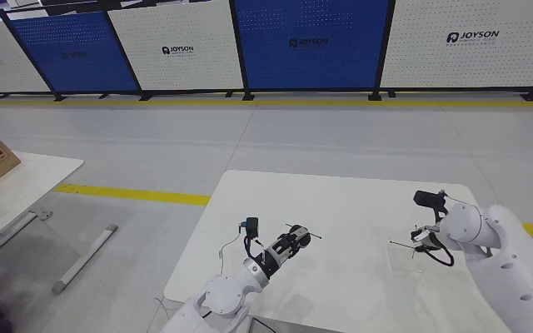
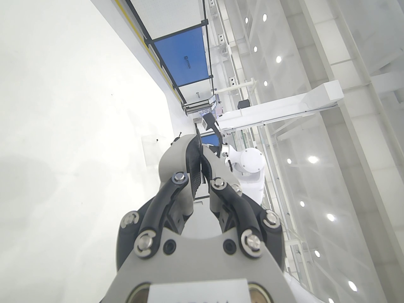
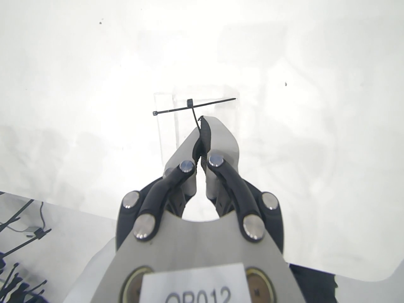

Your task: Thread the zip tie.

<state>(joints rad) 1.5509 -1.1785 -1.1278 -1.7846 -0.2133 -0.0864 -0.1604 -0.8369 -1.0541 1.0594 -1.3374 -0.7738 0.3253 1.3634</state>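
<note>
Left gripper (image 1: 300, 234) and right gripper (image 3: 202, 122), held apart, each pinch a zip tie (image 3: 189, 102).

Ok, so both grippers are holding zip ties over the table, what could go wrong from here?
1. The right gripper pinches its zip tie only by a thin strand at the very fingertips, so the tie could swivel or slip out.
2. The left gripper holds a second zip tie well apart from the right one above the table. Bringing such thin ends together could easily miss.
</note>
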